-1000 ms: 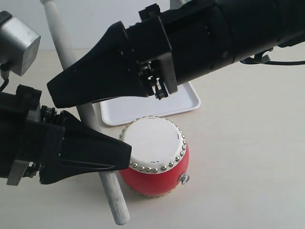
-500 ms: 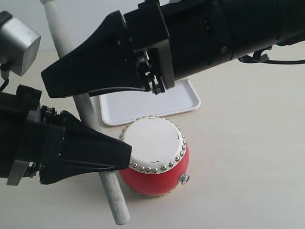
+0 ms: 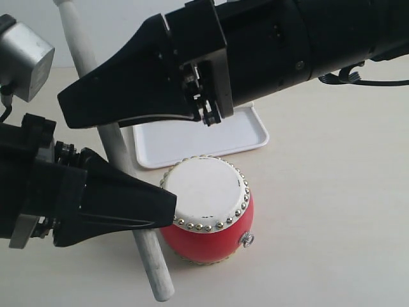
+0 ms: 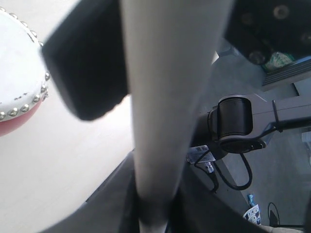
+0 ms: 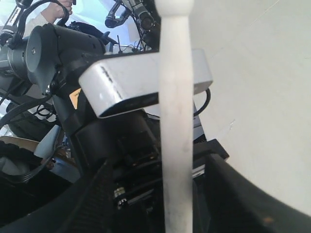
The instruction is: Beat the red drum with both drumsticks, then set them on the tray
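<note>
Place: a robotics lab, at a test bench.
Bench: a plain pale tabletop (image 3: pixel 332 211), with a bare white wall (image 3: pixel 128 25) behind the tabletop.
Machines: a black robot arm (image 3: pixel 307 38) over the tabletop, a silver-grey device box (image 3: pixel 22 57) above its edge, and a black cable (image 3: pixel 383 83) trailing across it.
Beyond the tabletop: a grey floor (image 4: pixel 272 165) and a black motor joint (image 4: pixel 235 119) on a metal frame.

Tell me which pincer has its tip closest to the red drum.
The left pincer, the lower one in the exterior view: its tip sits beside the studded rim of the red drum. The right pincer hangs higher, its tip well clear of the drum.
</note>
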### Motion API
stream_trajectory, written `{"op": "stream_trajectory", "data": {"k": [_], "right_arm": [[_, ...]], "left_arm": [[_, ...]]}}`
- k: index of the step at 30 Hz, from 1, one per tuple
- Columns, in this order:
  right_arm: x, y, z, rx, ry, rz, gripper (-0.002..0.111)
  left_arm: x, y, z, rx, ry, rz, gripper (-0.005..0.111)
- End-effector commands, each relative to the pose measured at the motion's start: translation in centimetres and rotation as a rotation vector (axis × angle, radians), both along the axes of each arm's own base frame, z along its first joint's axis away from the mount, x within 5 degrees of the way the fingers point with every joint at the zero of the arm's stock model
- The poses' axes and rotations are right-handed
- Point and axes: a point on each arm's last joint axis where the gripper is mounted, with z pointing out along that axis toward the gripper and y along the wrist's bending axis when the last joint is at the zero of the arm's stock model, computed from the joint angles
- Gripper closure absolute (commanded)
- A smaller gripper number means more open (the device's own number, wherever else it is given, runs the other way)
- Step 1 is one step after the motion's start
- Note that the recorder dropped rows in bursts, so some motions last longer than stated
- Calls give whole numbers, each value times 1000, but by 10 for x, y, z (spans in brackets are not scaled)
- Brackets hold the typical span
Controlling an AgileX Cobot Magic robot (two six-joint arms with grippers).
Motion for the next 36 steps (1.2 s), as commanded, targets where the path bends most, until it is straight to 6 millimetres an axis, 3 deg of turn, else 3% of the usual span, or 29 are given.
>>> {"op": "stream_trajectory", "data": {"k": [1,18,32,36], "right_arm": [[0,0,1,12,3,-6,60],[-1,0,0,11,3,1,108],[-1,0,0,11,1,1,108],[-1,0,0,11,1,1,108]], "left_arm": [[0,0,4,-17,-7,6,107],[0,0,4,-17,-7,6,107],[0,0,4,-21,3,11,106],[0,0,4,-24,10,15,85]]}}
